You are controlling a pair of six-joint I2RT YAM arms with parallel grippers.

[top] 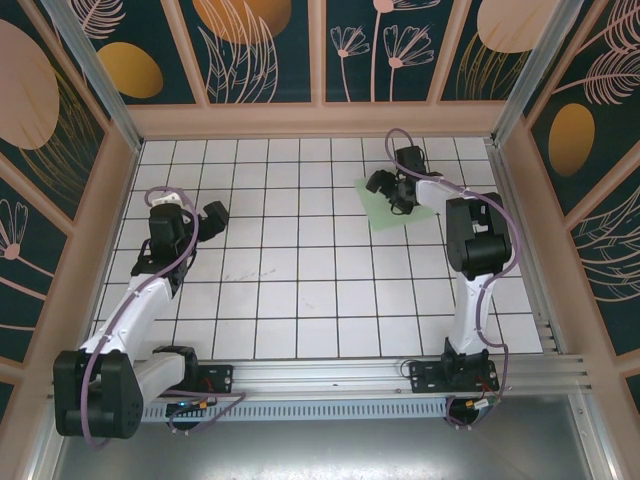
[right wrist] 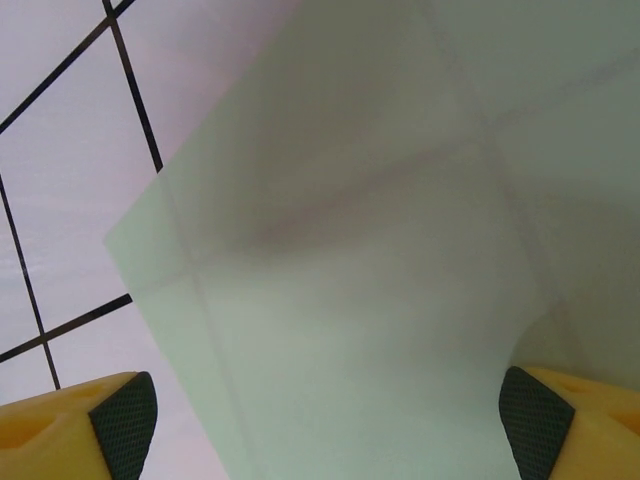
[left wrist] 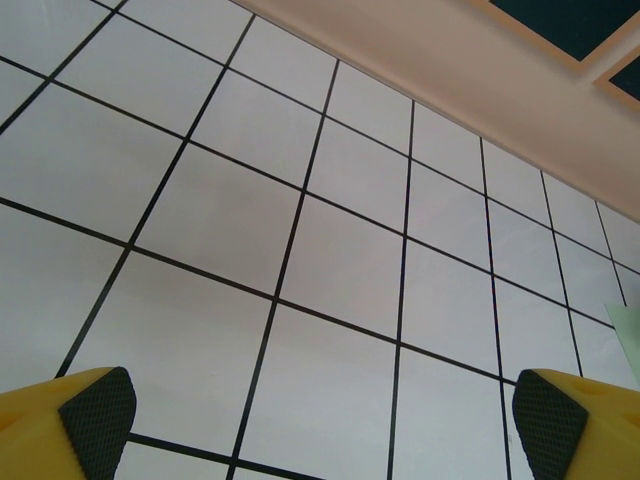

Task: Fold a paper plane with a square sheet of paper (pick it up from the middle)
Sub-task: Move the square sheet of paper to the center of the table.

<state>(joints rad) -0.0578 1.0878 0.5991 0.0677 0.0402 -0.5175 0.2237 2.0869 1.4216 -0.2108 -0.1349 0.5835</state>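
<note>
Well left of the square sheet of paper (top: 383, 216), the left gripper (top: 212, 216) hangs above the white table (top: 300, 300) with its jaws spread wide and nothing between them; its yellow fingers (left wrist: 85, 415) frame bare black-lined tiles. Beyond the sheet, dark teal wall panels (top: 270, 40) with leaf and flower prints close the booth in peach frames. The pale mint sheet lies flat toward the far right of the grid. Directly over it, the right gripper (top: 390, 192) stands released, its pads (right wrist: 125, 410) wide apart on either side of the paper (right wrist: 350, 250), clamping nothing.
</note>
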